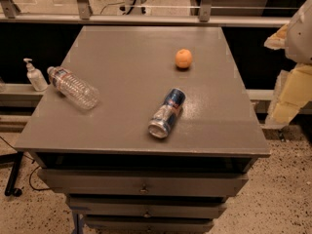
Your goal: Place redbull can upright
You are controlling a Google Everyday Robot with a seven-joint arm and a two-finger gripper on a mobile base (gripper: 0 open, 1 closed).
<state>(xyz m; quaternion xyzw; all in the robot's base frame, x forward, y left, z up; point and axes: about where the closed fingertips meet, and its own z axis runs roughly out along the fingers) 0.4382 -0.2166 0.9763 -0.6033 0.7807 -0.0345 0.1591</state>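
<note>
The redbull can (167,113) is a slim silver-and-blue can lying on its side on the grey cabinet top (131,57). It lies right of centre, near the front edge, with its silver top pointing to the front left. My gripper (288,95) shows as pale yellow and white parts at the right edge of the camera view. It is off the cabinet's right side, well apart from the can, and holds nothing that I can see.
A clear plastic water bottle (73,87) lies on its side at the cabinet's left edge. An orange (184,58) sits behind the can. A white pump bottle (34,75) stands on a ledge to the left. Drawers (144,185) are below the front edge.
</note>
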